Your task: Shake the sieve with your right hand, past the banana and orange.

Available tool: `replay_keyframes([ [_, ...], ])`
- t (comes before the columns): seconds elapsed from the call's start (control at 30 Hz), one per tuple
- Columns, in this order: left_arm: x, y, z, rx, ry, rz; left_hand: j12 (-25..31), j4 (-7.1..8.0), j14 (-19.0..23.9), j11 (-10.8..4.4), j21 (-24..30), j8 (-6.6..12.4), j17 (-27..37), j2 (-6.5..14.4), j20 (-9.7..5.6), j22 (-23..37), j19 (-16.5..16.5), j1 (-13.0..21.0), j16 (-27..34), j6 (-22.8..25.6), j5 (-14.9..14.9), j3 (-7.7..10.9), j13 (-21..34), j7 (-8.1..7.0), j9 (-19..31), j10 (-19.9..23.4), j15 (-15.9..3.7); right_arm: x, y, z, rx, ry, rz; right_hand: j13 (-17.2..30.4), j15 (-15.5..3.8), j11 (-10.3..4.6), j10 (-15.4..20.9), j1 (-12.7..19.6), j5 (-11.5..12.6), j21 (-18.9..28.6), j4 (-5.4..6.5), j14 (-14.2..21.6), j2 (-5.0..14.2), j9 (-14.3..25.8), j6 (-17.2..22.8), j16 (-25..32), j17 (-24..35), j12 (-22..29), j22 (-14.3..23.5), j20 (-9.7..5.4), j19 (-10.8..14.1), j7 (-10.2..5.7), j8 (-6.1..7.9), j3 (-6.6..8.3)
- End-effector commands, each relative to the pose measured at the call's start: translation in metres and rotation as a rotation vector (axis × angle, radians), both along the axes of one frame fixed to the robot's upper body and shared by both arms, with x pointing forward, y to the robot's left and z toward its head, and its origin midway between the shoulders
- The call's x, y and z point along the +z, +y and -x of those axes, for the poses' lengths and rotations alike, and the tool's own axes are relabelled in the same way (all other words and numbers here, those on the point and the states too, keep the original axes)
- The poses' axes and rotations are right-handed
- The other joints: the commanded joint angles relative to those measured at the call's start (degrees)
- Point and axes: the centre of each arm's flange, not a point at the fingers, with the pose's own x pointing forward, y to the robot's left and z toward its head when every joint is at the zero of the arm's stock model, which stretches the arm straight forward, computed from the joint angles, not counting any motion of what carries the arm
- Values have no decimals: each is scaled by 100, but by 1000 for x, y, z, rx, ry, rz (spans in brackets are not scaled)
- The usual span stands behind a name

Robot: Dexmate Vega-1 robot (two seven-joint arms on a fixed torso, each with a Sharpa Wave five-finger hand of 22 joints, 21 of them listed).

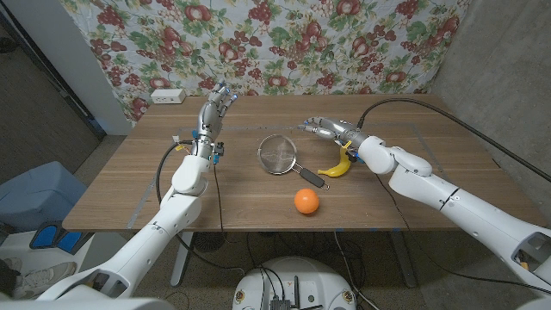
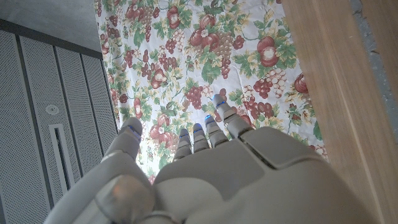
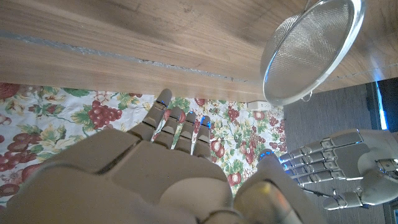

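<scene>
Orange (image 1: pixel 306 201): nearest of the things, alone on the wooden desk (image 1: pixel 120 189), just near of the sieve's handle end.
Banana (image 1: pixel 337 167): right of the sieve handle, curved, lying under the right forearm.
Sieve (image 1: pixel 279 154): mid-desk, bowl resting on the wood, its dark handle running near and rightward toward the gap between banana and orange. Nothing touches it.
Key relation: the sieve lies to the left of the right hand, slightly nearer. The handle's long axis runs diagonally, with the grip end at the near right, so I judge the hand must drop back toward the banana to take it. The right hand is clearly closer to it than the left.
Right hand (image 1: pixel 323 129): hovering above the desk just far and right of the sieve bowl, fingers stretched out leftward and spread, grasping nothing.
Left hand (image 1: pixel 215 103): far left on the desk, raised, pointing forward to the cloth with fingers apart, empty, well apart from the sieve.
Backdrop: a fruit-print cloth (image 1: pixel 284 43) hangs behind the desk's far edge.
</scene>
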Motion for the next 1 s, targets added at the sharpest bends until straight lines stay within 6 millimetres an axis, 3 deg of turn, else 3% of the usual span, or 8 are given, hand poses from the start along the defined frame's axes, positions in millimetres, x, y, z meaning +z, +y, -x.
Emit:
replay_keyframes([
  [0.03,2,-1,-1,-1,-2,-9,1,-1,-66,-61,2,-14,-9,-11,-73,2,38,-37,-8,-2,-17,47,11,9,-1,-27,-207,11,-13,3,83,24,-173,-2,-433,-18,-16,17,3,-57,-14,-1,110,-1,-8,-17,-31,-54,-3,-111,19,52,-27,78],
  [0.33,4,1,-2,-4,0,-16,-17,-9,-115,-172,-8,-18,-17,-1,-116,-1,22,-31,-17,-20,-13,76,6,-4,-3,-80,-246,14,-21,4,117,26,-265,-9,-426,-15,12,34,-2,-125,-5,10,212,-3,16,-65,-106,-108,-4,-148,48,146,-76,149],
  [1.0,6,8,-2,4,24,-38,-13,-17,-140,-133,-18,-14,-28,1,-124,-6,5,-29,-13,-23,-13,108,-3,12,-5,-90,-235,16,-41,6,216,6,-531,-16,-424,4,111,61,-20,-225,-1,86,328,-5,156,-126,-233,-185,-4,-159,152,160,-129,263],
])
